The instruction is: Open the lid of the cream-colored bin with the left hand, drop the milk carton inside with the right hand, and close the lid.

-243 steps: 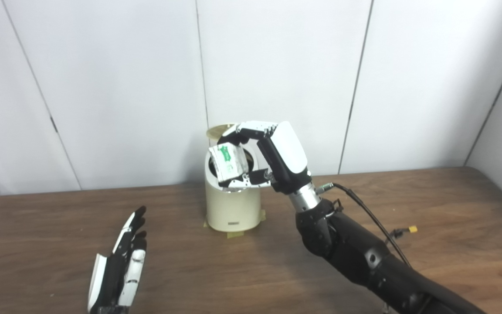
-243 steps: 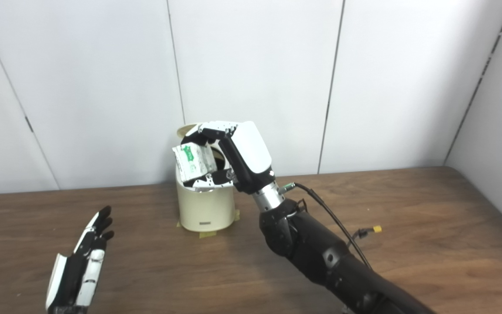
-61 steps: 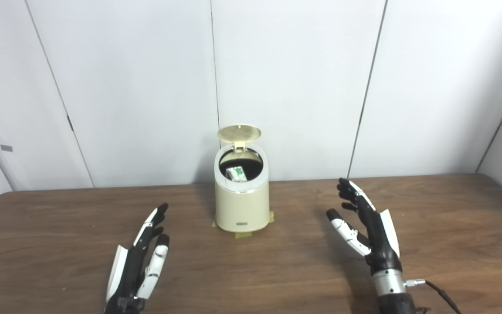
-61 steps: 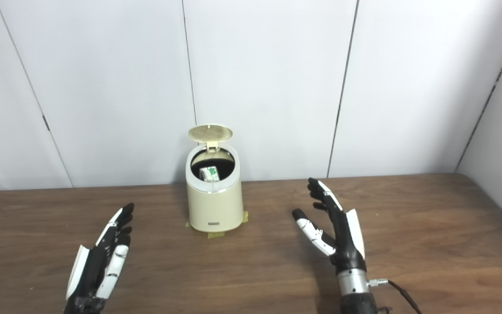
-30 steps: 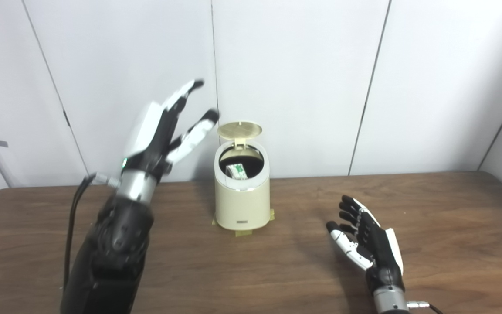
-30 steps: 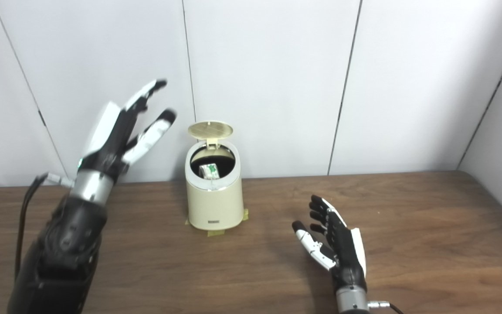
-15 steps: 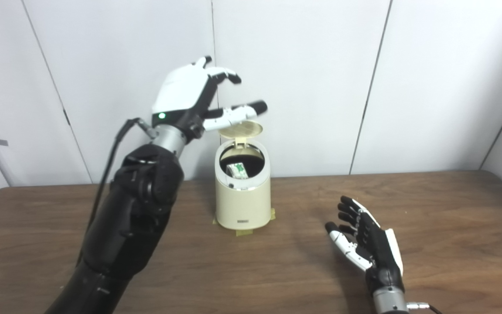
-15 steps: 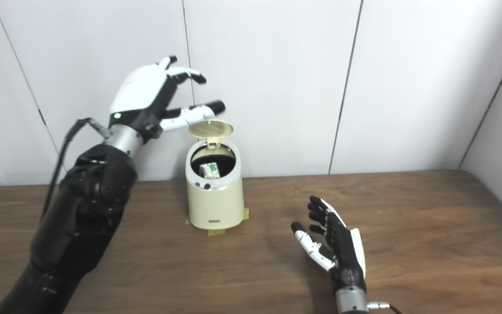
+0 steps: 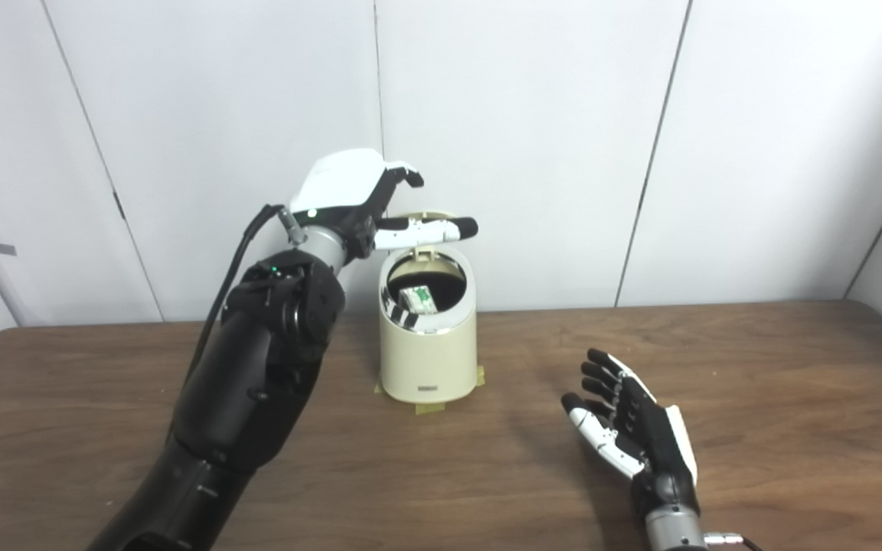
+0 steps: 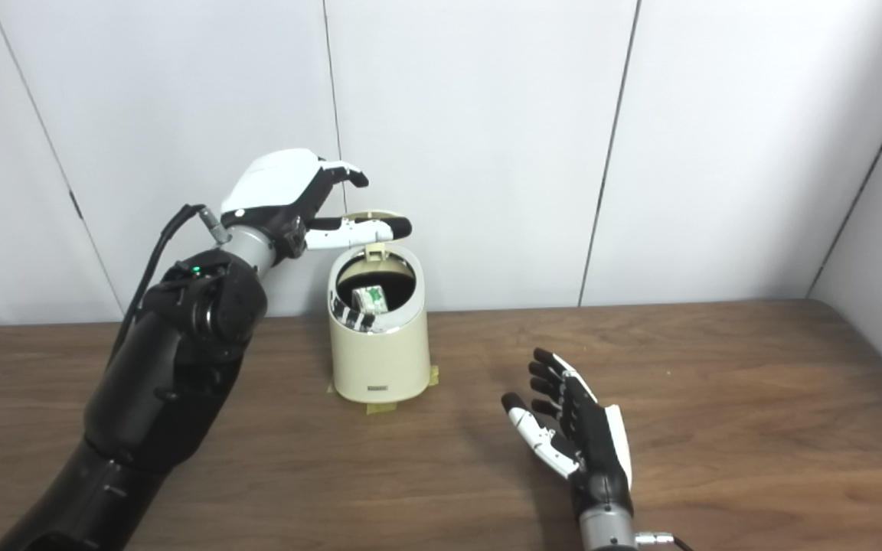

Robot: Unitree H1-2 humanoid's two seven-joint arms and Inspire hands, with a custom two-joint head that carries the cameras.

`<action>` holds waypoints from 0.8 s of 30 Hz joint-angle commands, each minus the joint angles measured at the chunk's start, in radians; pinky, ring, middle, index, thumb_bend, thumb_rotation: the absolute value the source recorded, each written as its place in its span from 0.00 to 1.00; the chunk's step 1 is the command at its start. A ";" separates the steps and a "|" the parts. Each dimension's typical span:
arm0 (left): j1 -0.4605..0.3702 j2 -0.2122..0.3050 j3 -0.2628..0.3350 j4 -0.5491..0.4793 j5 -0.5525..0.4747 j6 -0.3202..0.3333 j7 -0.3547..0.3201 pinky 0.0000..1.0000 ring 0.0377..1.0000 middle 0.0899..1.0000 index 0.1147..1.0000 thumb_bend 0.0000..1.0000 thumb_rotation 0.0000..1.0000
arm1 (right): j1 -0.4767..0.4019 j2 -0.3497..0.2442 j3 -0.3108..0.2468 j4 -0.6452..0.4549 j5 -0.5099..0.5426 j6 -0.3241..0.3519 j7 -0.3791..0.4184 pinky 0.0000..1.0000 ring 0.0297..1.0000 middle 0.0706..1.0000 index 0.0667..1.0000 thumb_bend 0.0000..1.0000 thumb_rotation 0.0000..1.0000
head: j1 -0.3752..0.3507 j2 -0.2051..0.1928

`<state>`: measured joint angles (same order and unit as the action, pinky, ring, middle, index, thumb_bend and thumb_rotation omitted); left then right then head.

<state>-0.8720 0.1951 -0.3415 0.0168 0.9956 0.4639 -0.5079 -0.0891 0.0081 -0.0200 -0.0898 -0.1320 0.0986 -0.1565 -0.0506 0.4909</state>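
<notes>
The left hand (image 9: 357,200) now reaches above the cream-colored bin (image 9: 427,337), lower than half a second ago, and its thumb lies across the raised lid (image 9: 419,220). One second ago this hand was only rising beside the bin, blurred by motion. The lid, which stood nearly upright before, still stands raised behind the thumb, so I judge that the closing has not started yet. The hand holds nothing; its fingers are spread and a little curled.

The milk carton (image 9: 414,298) lies inside the bin, visible through the open mouth, in the same place as in the frames from two seconds ago. Eight seconds ago the right hand carried it over the opening, so the drop is done, and only the closing of the lid remains.

The right hand (image 9: 635,427) rests open and empty low over the table (image 9: 793,398), palm turned inward, well apart from the bin. It has moved back a little toward the robot.

Counting the things: one bin with one lid, one carton, two hands. Pieces of tape (image 9: 432,408) show at the foot of the bin; I see at least two.
</notes>
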 commanded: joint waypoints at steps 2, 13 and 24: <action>-0.054 0.001 0.008 0.013 0.021 0.004 0.029 1.00 0.99 0.88 0.83 1.00 1.00 | -0.021 0.003 -0.004 -0.037 -0.002 -0.002 0.003 0.74 0.80 0.80 0.80 0.24 0.32 | 0.000 0.001; -0.038 -0.009 -0.014 0.036 0.034 -0.002 0.049 1.00 0.99 0.91 0.80 1.00 0.98 | -0.018 0.012 -0.011 -0.033 0.025 0.020 0.011 0.75 0.80 0.80 0.80 0.26 0.30 | -0.002 0.002; 0.009 -0.026 -0.052 0.018 0.051 -0.003 0.065 1.00 0.98 0.89 0.81 1.00 0.98 | -0.016 0.013 -0.008 -0.008 0.026 0.010 0.012 0.76 0.81 0.81 0.80 0.25 0.26 | -0.011 0.010</action>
<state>-0.8229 0.1653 -0.3955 0.0642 1.0221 0.4620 -0.4740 -0.0819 0.0182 -0.0262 -0.0851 -0.1026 0.1338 -0.1447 -0.0614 0.4985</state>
